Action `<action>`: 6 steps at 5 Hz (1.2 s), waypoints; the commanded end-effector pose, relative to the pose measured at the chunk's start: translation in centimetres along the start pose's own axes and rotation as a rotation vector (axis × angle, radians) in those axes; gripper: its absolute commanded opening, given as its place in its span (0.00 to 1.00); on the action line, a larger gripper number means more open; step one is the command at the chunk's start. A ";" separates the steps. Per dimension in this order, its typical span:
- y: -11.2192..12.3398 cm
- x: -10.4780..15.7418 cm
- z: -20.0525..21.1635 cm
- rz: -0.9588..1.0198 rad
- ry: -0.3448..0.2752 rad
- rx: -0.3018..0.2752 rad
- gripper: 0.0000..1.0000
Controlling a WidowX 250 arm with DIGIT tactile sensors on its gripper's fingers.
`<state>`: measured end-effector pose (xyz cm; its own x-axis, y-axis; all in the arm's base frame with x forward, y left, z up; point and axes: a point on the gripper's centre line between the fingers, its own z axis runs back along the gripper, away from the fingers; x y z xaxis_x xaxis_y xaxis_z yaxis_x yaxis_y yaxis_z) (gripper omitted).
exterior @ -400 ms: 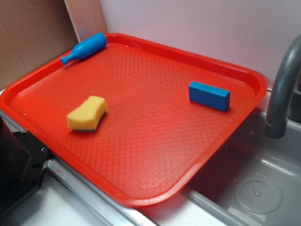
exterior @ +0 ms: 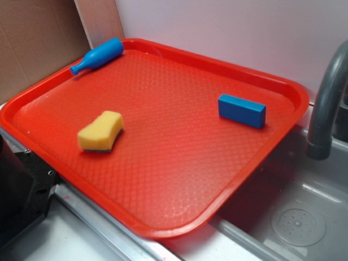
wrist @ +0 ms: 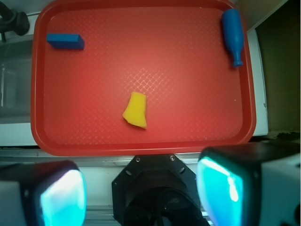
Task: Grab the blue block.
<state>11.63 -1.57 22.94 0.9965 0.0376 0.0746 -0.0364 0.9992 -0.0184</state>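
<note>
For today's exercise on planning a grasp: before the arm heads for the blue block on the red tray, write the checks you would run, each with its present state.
1. Target identified: blue block lies flat near the tray's faucet-side edge, distinct from the blue bottle toy. Ok.
2. Block unobstructed: nothing touches it; the yellow sponge sits well apart. Ok.
3. Gripper open: fingers wide apart, nothing between them. Ok.
4. Gripper above block: it is high, off the red tray. Not ok.
5. Faucet clearance on approach: cannot tell.
</note>
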 end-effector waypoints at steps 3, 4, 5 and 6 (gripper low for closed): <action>-10.7 13.0 -10.6 -0.877 -0.112 -0.115 1.00; -13.1 11.5 -14.6 -1.134 -0.163 -0.074 1.00; -13.5 8.1 -17.4 -1.271 -0.141 -0.034 1.00; -13.5 6.7 -18.7 -1.221 -0.106 -0.033 0.00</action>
<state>21.76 -13.69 4.19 0.3785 -0.9183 0.1162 0.9177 0.3886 0.0819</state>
